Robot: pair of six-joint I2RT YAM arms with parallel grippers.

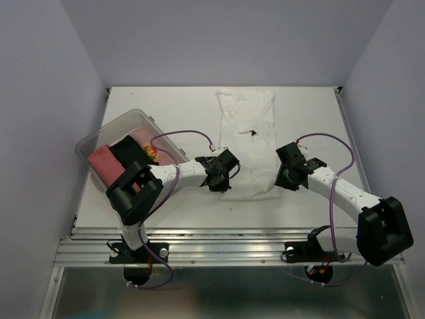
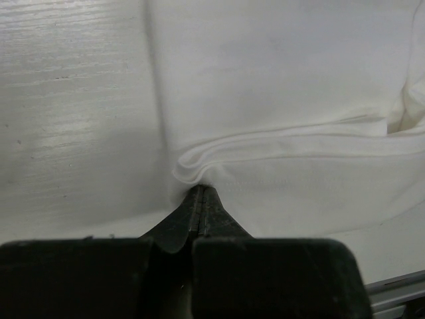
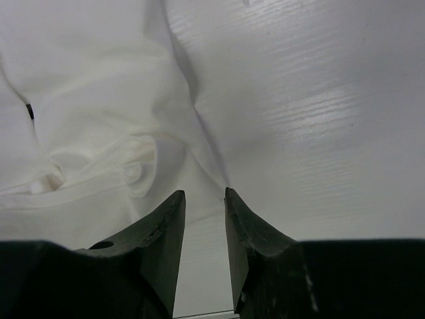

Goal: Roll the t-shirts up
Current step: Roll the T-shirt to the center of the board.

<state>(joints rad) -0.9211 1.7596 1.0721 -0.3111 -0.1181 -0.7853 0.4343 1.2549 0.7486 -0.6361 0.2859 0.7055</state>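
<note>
left gripper pinched shut on white t-shirt hem fold | right gripper jaws apart, holding nothing | risk: one-sided pull may skew the roll, or thin cloth slips

- white t-shirt: thin, soft matt cloth, smooth with gentle creases; a fine stitch line runs along its folded hem.
- table under the white t-shirt: white surface with a fine wood-grain texture and a faint sheen.
- tub left of the white t-shirt: clear, glossy plastic.
- salmon-pink shirt and black shirt in the tub: matt cloth.
- left gripper and right gripper at the white t-shirt's near corners: matt black fingers, plastic by the look.
- rail nearer than the white t-shirt: grooved bare metal, dull shine.
</note>
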